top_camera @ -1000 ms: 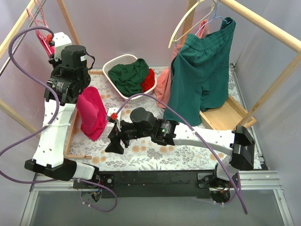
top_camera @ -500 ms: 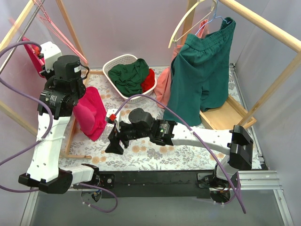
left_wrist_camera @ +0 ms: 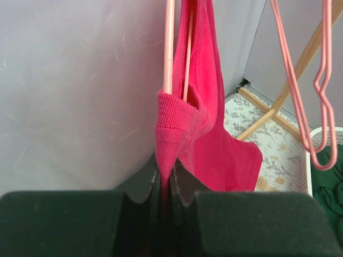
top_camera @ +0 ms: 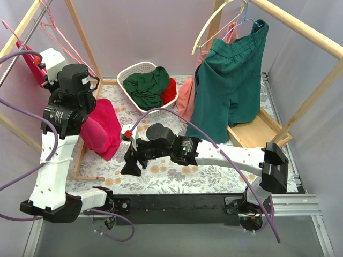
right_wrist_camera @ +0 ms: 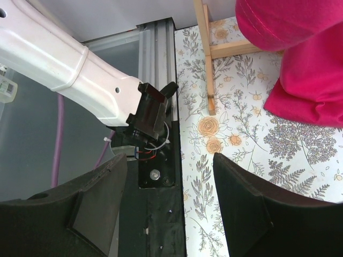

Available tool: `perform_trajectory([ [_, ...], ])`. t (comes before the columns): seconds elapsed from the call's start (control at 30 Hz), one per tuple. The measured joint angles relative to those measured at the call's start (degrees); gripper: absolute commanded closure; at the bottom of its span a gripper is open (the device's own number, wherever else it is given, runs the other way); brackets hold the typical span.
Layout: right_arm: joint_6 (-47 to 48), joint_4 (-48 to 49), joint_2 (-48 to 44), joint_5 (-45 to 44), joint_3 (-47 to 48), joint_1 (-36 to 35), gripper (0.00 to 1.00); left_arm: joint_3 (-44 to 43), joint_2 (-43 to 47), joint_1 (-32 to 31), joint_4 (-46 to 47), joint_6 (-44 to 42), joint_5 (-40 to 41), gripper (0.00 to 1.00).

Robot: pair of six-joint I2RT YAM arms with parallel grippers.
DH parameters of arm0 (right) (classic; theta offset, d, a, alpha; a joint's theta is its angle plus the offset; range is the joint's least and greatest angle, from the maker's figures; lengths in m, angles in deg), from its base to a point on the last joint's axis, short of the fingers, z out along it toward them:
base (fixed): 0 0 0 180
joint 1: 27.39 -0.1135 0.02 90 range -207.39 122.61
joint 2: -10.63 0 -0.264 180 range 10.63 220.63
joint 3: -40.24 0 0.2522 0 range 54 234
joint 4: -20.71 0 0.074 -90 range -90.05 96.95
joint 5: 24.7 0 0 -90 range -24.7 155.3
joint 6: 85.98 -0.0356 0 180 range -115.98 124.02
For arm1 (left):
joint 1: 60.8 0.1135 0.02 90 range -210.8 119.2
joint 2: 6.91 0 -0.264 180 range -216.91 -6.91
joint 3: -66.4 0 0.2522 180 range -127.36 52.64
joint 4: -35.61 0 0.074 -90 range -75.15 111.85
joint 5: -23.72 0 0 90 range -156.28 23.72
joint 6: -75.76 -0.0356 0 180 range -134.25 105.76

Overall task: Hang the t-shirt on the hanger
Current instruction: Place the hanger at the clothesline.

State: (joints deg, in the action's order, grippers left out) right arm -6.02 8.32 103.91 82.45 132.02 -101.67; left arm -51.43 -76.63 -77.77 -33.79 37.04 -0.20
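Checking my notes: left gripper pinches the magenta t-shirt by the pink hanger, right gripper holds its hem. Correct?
Only the last part is wrong. The left gripper pinches the t-shirt by the hanger, but the right gripper is open and holds nothing, as the right wrist view shows.

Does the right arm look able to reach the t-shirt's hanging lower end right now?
Probably yes: its open jaws hover close beside the t-shirt, with only bare table between.

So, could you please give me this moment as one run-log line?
left claw: shut on t-shirt collar | hanger: wire against collar | right claw: open, empty
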Motion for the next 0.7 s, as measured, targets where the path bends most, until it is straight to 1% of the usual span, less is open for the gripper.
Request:
perform_trajectory([
  [0.13, 0.0, 0.0, 0.0, 0.1, 0.0, 0.0, 0.27, 3.0, 1.5, 0.0, 0.1, 1.4, 0.1, 0.99],
  [0.17, 0.0, 0.0, 0.0, 0.2, 0.0, 0.0, 0.27, 3.8, 1.9, 0.0, 0.0, 1.8, 0.1, 0.98],
  [0.2, 0.0, 0.0, 0.0, 0.2, 0.0, 0.0, 0.28, 4.4, 2.3, 0.0, -0.2, 2.3, 0.1, 0.93],
  [0.3, 0.0, 0.0, 0.0, 0.2, 0.0, 0.0, 0.28, 6.3, 3.6, 0.0, 0.0, 3.5, 0.1, 0.85],
  [0.33, 0.0, 0.0, 0.0, 0.2, 0.0, 0.0, 0.28, 7.0, 4.0, 0.0, 0.2, 3.7, 0.0, 0.73],
  [0.4, 0.0, 0.0, 0.0, 0.3, -0.1, 0.0, 0.28, 8.4, 5.2, 0.0, 0.3, 4.2, -0.1, 0.71],
  [0.43, 0.0, 0.0, 0.0, 0.4, -0.1, 0.0, 0.28, 9.0, 5.7, 0.0, 0.3, 4.4, -0.2, 0.61],
  [0.53, 0.0, 0.0, 0.0, 0.6, -0.1, 0.0, 0.28, 9.7, 6.6, 0.0, 0.2, 4.9, -0.3, 0.4],
  [0.57, -0.1, 0.0, 0.0, 0.7, -0.1, 0.0, 0.28, 9.8, 6.7, 0.0, 0.1, 5.2, -0.3, 0.29],
  [0.6, 0.0, 0.0, 0.0, 0.7, -0.2, 0.0, 0.28, 9.8, 6.8, 0.0, 0.0, 5.7, -0.3, 0.22],
  [0.67, 0.0, 0.0, 0.0, 0.7, -0.2, 0.0, 0.28, 9.9, 6.8, 0.0, -0.4, 5.9, -0.5, 0.02],
  [0.7, 0.0, 0.0, 0.0, 0.7, -0.2, 0.0, 0.28, 9.9, 6.8, 0.0, -0.7, 6.2, -0.7, 0.02],
])
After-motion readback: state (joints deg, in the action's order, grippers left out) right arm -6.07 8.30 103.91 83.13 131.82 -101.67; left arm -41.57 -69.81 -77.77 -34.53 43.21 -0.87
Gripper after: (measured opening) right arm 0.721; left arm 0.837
